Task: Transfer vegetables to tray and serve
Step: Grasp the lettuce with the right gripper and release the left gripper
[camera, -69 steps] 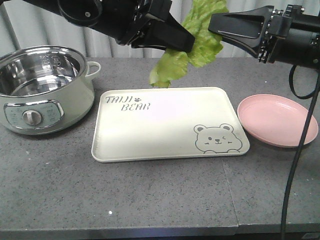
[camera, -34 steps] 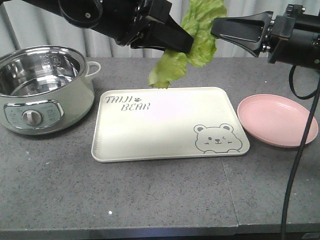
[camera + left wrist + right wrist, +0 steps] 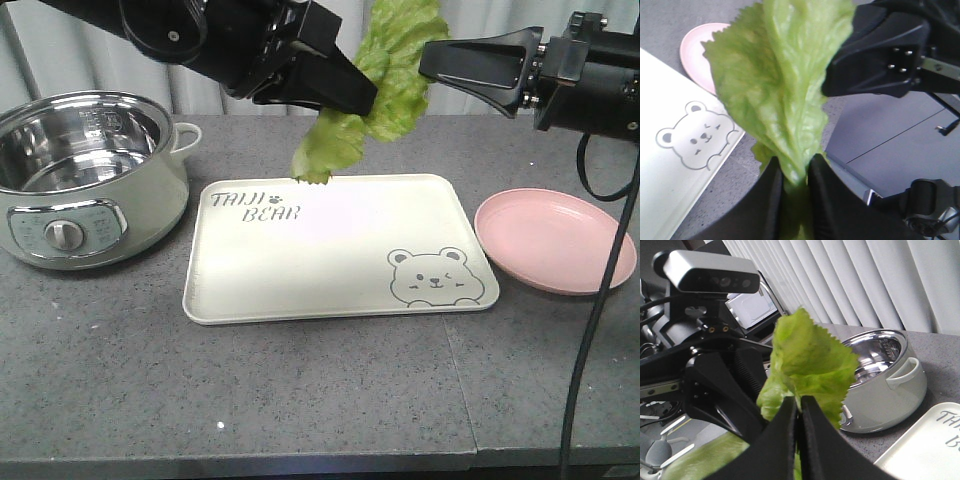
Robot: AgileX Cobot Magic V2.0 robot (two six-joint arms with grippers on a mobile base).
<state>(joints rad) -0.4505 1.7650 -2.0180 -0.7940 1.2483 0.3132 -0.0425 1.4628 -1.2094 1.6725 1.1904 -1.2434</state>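
The vegetables (image 3: 392, 62), green lettuce leaves, hang in the air above the tray's far edge, with one limp end (image 3: 322, 150) drooping toward it. My left gripper (image 3: 368, 98) is shut on the leaves from the left. In the left wrist view the vegetables (image 3: 777, 85) rise out of that gripper (image 3: 795, 177). From the right, my right gripper (image 3: 428, 62) is shut on the upper leaf. In the right wrist view it (image 3: 799, 402) pinches the vegetables (image 3: 810, 357). The cream tray (image 3: 300, 270) with the bear drawing lies on the table with nothing on it.
An empty pink plate (image 3: 555, 238) sits right of the tray. A steel-lined electric pot (image 3: 85, 175) stands at the left, also seen from the right wrist as the pot (image 3: 885, 375). Grey tabletop (image 3: 300, 390) stretches in front of the tray.
The leaves and my left gripper have drifted slightly left, the drooping end now nearer the tray's back edge. My right gripper has shifted only a little and still holds the leaf.
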